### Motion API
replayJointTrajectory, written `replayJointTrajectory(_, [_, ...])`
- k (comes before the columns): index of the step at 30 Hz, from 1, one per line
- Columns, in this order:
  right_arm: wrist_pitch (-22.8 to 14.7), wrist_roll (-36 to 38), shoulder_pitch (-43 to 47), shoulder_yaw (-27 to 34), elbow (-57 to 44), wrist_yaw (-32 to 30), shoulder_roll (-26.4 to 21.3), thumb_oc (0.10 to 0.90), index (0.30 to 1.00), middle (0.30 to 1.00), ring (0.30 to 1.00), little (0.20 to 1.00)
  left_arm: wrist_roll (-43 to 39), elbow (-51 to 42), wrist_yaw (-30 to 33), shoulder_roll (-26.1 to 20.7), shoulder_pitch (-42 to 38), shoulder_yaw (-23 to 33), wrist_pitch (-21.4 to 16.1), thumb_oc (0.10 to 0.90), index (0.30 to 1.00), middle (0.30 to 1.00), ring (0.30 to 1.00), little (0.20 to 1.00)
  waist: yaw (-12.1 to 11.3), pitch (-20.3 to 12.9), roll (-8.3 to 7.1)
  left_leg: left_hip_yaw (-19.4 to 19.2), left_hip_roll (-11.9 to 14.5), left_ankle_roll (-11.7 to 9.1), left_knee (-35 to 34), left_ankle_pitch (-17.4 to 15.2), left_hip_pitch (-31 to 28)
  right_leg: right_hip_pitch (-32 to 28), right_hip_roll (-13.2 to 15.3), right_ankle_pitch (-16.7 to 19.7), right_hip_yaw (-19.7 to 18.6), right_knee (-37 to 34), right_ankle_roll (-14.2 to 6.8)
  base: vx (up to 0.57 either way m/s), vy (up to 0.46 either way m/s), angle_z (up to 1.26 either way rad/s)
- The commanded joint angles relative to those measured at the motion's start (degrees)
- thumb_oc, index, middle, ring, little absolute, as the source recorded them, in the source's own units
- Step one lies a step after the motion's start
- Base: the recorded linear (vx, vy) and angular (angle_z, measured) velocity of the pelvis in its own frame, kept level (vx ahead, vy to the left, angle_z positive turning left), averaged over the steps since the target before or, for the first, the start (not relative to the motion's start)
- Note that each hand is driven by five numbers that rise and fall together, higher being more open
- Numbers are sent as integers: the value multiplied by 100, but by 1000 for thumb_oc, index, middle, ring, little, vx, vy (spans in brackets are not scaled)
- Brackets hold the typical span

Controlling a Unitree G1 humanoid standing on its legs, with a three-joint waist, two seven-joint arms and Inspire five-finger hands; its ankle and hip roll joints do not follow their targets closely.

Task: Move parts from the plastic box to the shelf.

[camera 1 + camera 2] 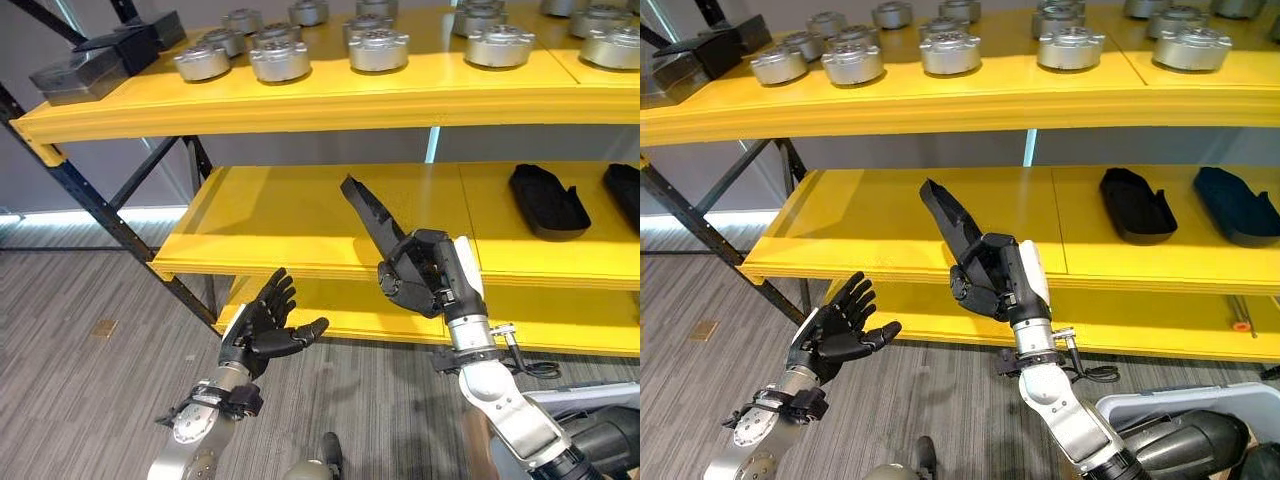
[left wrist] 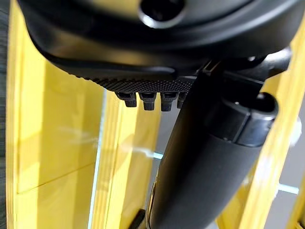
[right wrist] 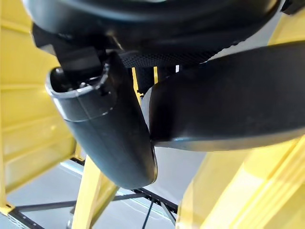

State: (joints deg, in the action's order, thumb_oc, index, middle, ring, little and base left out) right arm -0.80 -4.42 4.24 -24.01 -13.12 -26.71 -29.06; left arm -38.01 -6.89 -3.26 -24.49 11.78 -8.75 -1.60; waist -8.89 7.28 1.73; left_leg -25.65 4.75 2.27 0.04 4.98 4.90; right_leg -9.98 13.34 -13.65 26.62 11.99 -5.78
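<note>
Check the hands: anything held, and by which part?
The right hand is curled round the lower end of a long black part, whose other end points up toward the middle shelf. The left hand is open, holding nothing.

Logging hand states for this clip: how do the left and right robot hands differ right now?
The right robot hand is curled round a black part, raised before the middle shelf; the left robot hand is open, holds nothing and sits lower. Both are dark hands on silver-grey arms.

Head pair looking down at yellow shelf (image 1: 300,215); wrist pair close behind fingers (image 2: 143,99), facing same shelf.
</note>
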Motion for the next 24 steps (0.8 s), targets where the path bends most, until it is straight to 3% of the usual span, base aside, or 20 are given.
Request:
replayJointTrajectory(1, [-681, -216, 867, 432, -449, -390, 18, 400, 300, 300, 300, 300, 4, -565, -163, -114, -709, 204, -687, 900, 1000, 1000, 1000, 1000, 183, -116, 22, 420, 1367, -1000, -4, 192, -753, 405, -147, 593, 11, -281, 202, 4, 410, 40])
replayJointTrajectory(9, [-693, -298, 897, 487, -113, -644, 161, 400, 300, 300, 300, 300, 104, -574, -364, -309, -674, 214, -757, 900, 1000, 1000, 1000, 1000, 1, -104, 11, 799, 653, -629, 217, -346, -816, 396, 47, 422, -111, 166, 75, 79, 371, 29])
replayJointTrajectory(13, [-741, -454, 870, 501, 44, -844, 308, 400, 300, 300, 300, 300, 63, -559, -453, -382, -569, 283, -575, 900, 1000, 1000, 1000, 1000, -124, -58, 34, 942, 214, -300, 249, -529, -850, 550, 294, 633, -171, 548, -96, 82, 397, 7])
replayJointTrajectory(15, [-705, -501, 884, 511, 50, -877, 343, 400, 300, 300, 300, 300, 19, -533, -382, -384, -537, 280, -407, 900, 1000, 1000, 1000, 1000, -158, -27, 36, 914, 118, -223, 214, -561, -888, 614, 406, 743, -142, 700, -132, 71, 302, 6])
replayJointTrajectory(19, [-391, -702, 1018, 485, 90, -1003, 453, 400, 300, 300, 300, 300, -2, -555, -708, -408, -507, 206, -272, 900, 1000, 1000, 1000, 1000, -344, 113, 29, 686, -159, -69, 58, -741, -1049, 735, 809, 1010, 320, 912, -265, 46, 270, -9])
replayJointTrajectory(23, [-239, -647, 1204, 428, 229, -1167, 433, 400, 300, 300, 300, 300, 64, -557, -813, -463, -537, 60, -148, 900, 1000, 1000, 1000, 1000, -434, 189, 58, 487, -351, 62, -98, -796, -1128, 766, 911, 1073, 540, 1040, -308, -13, 239, -26])
replayJointTrajectory(24, [-239, -613, 1223, 442, 245, -1160, 404, 400, 300, 300, 300, 300, 29, -536, -815, -481, -520, -13, -174, 900, 1000, 1000, 1000, 1000, -402, 204, 72, 451, -378, 95, -137, -793, -1125, 803, 829, 1004, 460, 1107, -284, -24, 168, -29])
